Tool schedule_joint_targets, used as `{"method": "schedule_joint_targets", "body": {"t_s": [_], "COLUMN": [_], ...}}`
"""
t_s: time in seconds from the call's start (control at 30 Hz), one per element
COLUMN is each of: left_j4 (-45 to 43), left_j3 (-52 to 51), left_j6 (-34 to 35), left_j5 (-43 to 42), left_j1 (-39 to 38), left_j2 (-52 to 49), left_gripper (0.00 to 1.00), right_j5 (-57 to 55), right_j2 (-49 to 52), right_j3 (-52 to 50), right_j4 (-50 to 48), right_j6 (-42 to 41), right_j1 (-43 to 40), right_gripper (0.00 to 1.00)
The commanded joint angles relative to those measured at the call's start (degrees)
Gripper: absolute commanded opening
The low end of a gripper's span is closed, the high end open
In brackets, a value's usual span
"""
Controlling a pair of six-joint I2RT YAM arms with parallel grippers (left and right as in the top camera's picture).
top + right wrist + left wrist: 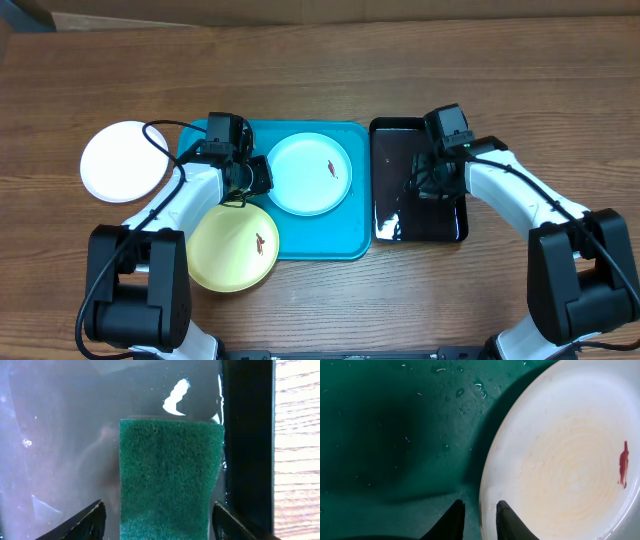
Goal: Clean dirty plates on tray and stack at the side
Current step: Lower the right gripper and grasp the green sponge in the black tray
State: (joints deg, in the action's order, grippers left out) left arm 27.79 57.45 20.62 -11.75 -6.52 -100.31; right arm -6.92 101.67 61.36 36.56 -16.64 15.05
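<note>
Overhead: the smeared light blue plate (309, 173) lies on the teal tray (310, 245) with the left gripper (258, 178) at its left rim, that arm reaching in above the pale yellow plate (233, 247) that overhangs the tray's near-left corner; the white plate (125, 161) sits on the table (320, 60) further left. Left wrist: the fingers (454, 522) stand narrowly apart with the plate's rim in the gap, pinching or not I cannot tell, and bare tray floor lies to their left. Right wrist: the right gripper (159, 504) stands wide apart astride a green scouring pad (170, 477) in the black tray (247, 435), whose wall runs just right of it
</note>
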Motion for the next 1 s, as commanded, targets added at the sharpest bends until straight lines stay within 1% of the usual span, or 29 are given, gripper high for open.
{"method": "schedule_joint_targets", "body": {"t_s": [0.0, 0.33, 0.57, 0.7, 0.97], "left_j4": [0.0, -0.02, 0.0, -0.02, 0.0], "left_j3": [-0.07, -0.07, -0.07, -0.07, -0.07], "left_j6": [-0.26, -0.26, -0.26, -0.26, -0.26], "left_j5": [0.33, 0.33, 0.33, 0.33, 0.33], "left_j1": [-0.04, -0.04, -0.04, -0.04, -0.04], "left_j2": [-0.66, -0.66, -0.66, -0.66, -0.66], "left_gripper": [0.24, 0.23, 0.23, 0.23, 0.23], "right_j5": [-0.98, -0.98, -0.96, -0.98, -1.01], "right_j2": [0.24, 0.26, 0.37, 0.37, 0.9], "right_j3": [-1.31, -1.42, -1.42, -1.42, -1.42], "right_j4": [-1.22, -2.47, -2.97, -3.02, -3.43], "right_j6": [0.13, 0.13, 0.11, 0.11, 0.11], "right_j1": [0.11, 0.11, 0.11, 0.11, 0.11], "right_gripper": [0.69, 0.68, 0.66, 0.62, 0.61]}}
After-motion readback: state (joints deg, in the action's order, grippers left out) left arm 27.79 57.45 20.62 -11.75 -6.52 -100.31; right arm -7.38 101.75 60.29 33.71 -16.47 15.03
